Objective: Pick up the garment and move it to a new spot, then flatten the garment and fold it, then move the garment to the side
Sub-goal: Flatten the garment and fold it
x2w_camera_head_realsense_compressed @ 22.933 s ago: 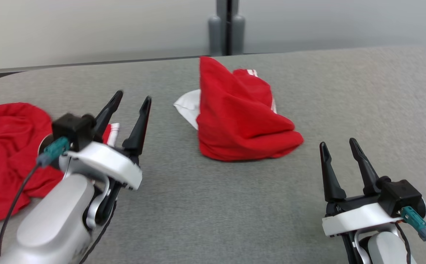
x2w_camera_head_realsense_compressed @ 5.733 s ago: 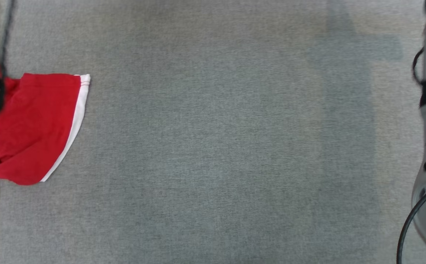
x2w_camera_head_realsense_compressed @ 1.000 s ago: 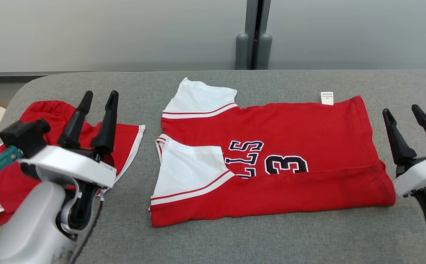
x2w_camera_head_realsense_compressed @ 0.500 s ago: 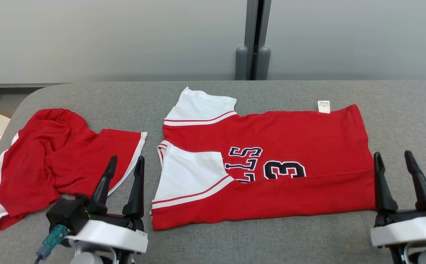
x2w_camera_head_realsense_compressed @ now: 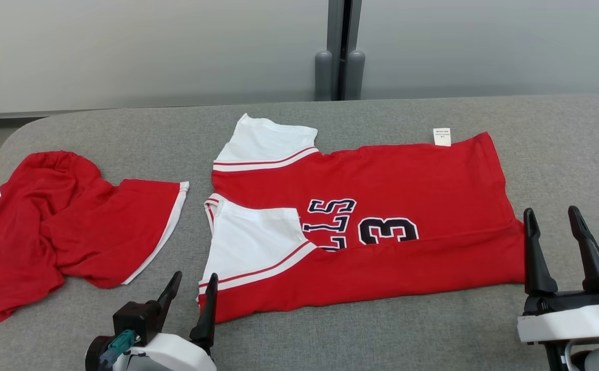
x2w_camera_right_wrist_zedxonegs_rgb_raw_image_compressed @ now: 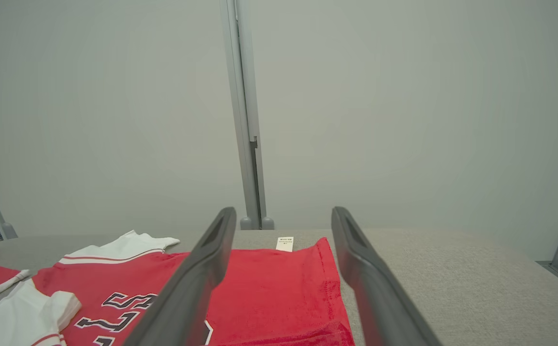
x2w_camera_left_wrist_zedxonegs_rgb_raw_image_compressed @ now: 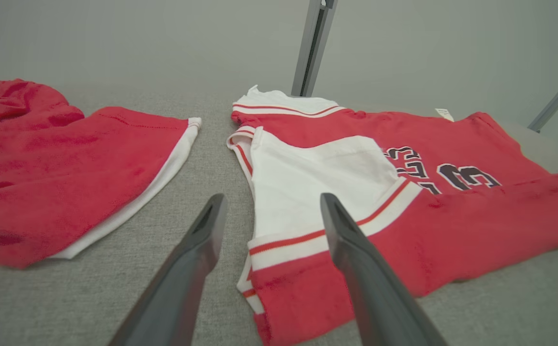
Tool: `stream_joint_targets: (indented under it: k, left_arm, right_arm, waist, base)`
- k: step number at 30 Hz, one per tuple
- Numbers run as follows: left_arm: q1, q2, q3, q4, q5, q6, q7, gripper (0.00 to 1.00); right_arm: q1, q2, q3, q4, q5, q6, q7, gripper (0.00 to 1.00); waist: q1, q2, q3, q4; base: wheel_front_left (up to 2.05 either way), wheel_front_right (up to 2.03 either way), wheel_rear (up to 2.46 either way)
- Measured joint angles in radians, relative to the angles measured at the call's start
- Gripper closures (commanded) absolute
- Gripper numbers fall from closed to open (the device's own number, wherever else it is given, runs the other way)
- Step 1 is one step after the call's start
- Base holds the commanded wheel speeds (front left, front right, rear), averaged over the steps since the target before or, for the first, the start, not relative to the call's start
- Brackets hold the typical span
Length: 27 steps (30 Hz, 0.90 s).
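- Grey felt covers the table we work at, with a pale wall behind.
- Our left claw is spread and empty. The shirt has its near sleeve-end corner just ahead of that claw's right finger.
- Our right claw is spread too and holds nothing, with the hem end just beside its left finger.
- We judge that pinching only the top layer would pull the near fold open, and uneven lifts would skew it.
- Another red garment lies left of the left claw, where a wide reach could snag it.
- The shirt runs lengthwise from claw to claw, sleeves toward the left one, hem and label toward the right.
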Motion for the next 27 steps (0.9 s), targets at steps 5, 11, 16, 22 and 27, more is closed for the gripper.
stream_joint_targets:
  k: [5,11,16,22,27]
  left_arm:
    - [-0.041,-0.001,-0.013,0.138,0.001,0.023,0.000,0.00]
    - [-0.098,-0.002,-0.041,0.267,0.004,0.038,0.018,0.00]
    - [-0.129,-0.001,-0.054,0.323,-0.003,0.039,0.028,0.00]
    - [-0.167,-0.002,-0.084,0.371,-0.021,0.020,0.028,1.00]
    - [-0.174,-0.001,-0.084,0.333,-0.024,0.019,0.009,1.00]
  right_arm:
    - [0.001,0.018,-0.027,-0.002,0.019,0.000,0.000,0.00]
    - [-0.001,0.021,-0.027,-0.002,0.023,0.000,0.000,0.00]
    - [-0.001,0.021,-0.029,-0.002,0.021,0.000,0.000,0.00]
    - [-0.006,0.025,-0.061,0.046,0.005,0.000,-0.002,0.00]
    - [-0.020,0.025,-0.081,0.197,-0.025,0.000,-0.002,0.00]
  waist:
    - [0.0000,0.0000,0.009,-0.015]
    - [0.0000,0.0000,0.018,-0.028]
    - [0.0000,0.0000,0.020,-0.034]
    - [0.0000,0.0000,0.019,-0.034]
    - [0.0000,0.0000,0.017,-0.018]
  base:
    - [0.00,0.00,0.00]
    - [0.00,0.00,0.00]
    - [0.00,0.00,0.00]
    - [0.00,0.00,0.00]
    - [0.00,0.00,0.00]
